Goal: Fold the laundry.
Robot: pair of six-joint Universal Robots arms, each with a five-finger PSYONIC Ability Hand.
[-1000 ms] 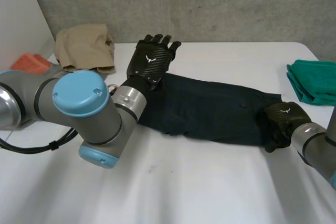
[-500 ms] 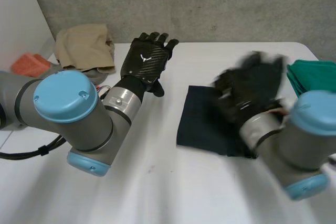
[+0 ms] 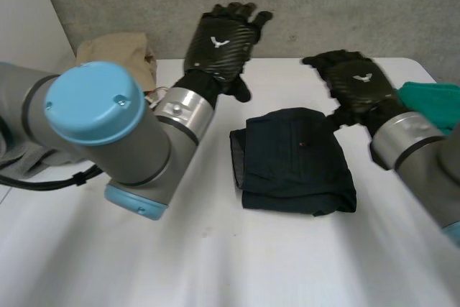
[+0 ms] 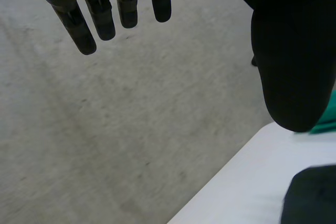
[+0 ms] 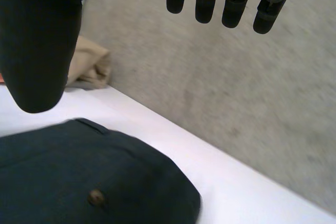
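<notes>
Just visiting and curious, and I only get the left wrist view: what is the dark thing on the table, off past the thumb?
Observer: A dark navy garment, folded into a compact rectangle on the white table.
Operator: Is the other hand holding it?
Observer: No. The right hand hangs above the garment's far edge, fingers straight, holding nothing.
Operator: Any other laundry around?
Observer: Yes, a tan garment lies bunched at the table's far left corner.
</notes>
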